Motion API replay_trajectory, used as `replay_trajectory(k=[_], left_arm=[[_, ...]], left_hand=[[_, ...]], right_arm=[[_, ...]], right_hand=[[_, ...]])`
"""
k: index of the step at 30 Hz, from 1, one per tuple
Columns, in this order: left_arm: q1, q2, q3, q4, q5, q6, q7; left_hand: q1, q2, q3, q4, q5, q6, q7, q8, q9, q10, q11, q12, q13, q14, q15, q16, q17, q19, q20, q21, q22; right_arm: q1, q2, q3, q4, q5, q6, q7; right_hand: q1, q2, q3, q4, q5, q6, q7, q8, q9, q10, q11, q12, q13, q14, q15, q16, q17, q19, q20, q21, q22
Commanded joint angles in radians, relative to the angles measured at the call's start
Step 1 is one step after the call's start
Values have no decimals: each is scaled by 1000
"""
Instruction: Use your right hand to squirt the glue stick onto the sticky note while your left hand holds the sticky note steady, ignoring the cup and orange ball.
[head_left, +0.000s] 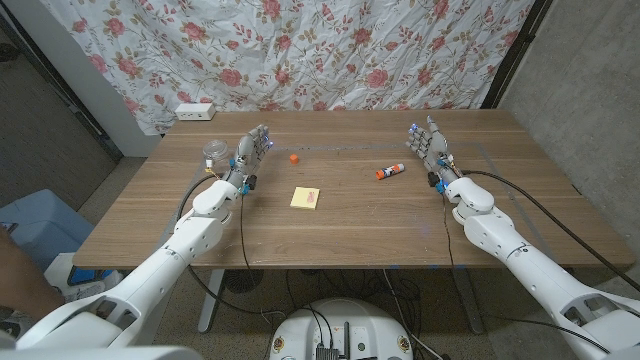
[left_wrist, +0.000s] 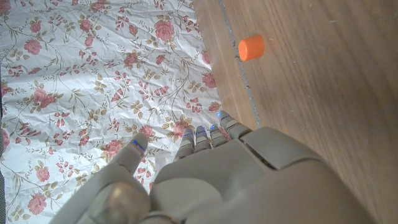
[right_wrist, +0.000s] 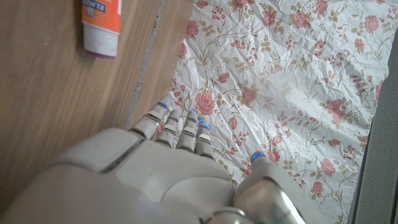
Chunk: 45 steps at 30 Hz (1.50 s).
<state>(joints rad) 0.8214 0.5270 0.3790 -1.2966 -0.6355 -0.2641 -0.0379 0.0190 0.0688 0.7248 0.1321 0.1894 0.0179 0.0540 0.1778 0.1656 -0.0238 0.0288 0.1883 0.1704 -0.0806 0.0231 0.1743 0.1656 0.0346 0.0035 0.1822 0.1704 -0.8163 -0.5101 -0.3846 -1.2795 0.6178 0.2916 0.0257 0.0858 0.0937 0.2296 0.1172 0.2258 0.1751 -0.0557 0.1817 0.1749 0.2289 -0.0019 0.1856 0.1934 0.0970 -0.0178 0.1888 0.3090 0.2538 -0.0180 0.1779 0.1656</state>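
Where floral curtain (head_left: 300, 50) hangs, wooden table (head_left: 350, 225) (grey wall (head_left: 590, 70) beside), sticky note (head_left: 305, 198).

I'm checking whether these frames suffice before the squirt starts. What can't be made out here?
- Glue stick: head view too small to tell whether its cap is on; in the right wrist view the picture edge cuts it off.
- Cup: head view, too small to see any contents.
- Sticky note: head view, too small to tell one sheet from a pad.

Square paper sticky note (head_left: 306, 198) lies at table centre; tube-shaped glue stick (head_left: 390, 172) right of it, small ball (head_left: 293, 157) behind, clear cup (head_left: 214, 153) far left.
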Motion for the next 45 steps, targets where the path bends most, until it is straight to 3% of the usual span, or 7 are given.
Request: replay_trajectory(k=[1,14,29,45], left_arm=[[-8,30,7,-10,10,29,-18],[10,87,5,-72,28,76,-12],[-1,62,9,-37,38,46,-4],[-9,39,13,-26,50,40,30]], left_hand=[[10,89,7,-9,7,5,4,6,5,1,-7,5,2,0,-2,4,2,9,-7,7,1],[29,92,12,-41,5,27,-5,9,5,22,-17,9,2,17,-13,6,-1,14,-13,9,0],[41,99,18,-63,3,51,-15,13,6,49,-29,13,2,34,-22,6,-1,20,-11,11,1],[51,102,20,-85,1,80,-23,15,6,75,-43,15,2,51,-39,7,-1,25,-13,12,1]], right_arm=[[19,9,-20,22,-51,21,-28],[-5,-8,-26,-18,-117,43,-89],[25,-84,-67,-43,-313,59,-135],[28,-212,-97,-157,-524,-40,-181]], right_hand=[[6,2,6,0,7,8,-4,4,3,8,1,5,2,7,-1,6,3,7,-1,5,2],[11,6,12,-6,10,10,-7,5,3,8,-2,6,1,9,-6,7,-5,7,-6,6,2],[41,12,31,-33,14,28,-30,11,2,21,-15,11,0,15,-20,7,-25,11,-21,8,1],[102,6,60,-99,7,19,-56,4,2,-2,-51,2,-3,-43,-37,-6,-62,-55,-42,-3,1]])
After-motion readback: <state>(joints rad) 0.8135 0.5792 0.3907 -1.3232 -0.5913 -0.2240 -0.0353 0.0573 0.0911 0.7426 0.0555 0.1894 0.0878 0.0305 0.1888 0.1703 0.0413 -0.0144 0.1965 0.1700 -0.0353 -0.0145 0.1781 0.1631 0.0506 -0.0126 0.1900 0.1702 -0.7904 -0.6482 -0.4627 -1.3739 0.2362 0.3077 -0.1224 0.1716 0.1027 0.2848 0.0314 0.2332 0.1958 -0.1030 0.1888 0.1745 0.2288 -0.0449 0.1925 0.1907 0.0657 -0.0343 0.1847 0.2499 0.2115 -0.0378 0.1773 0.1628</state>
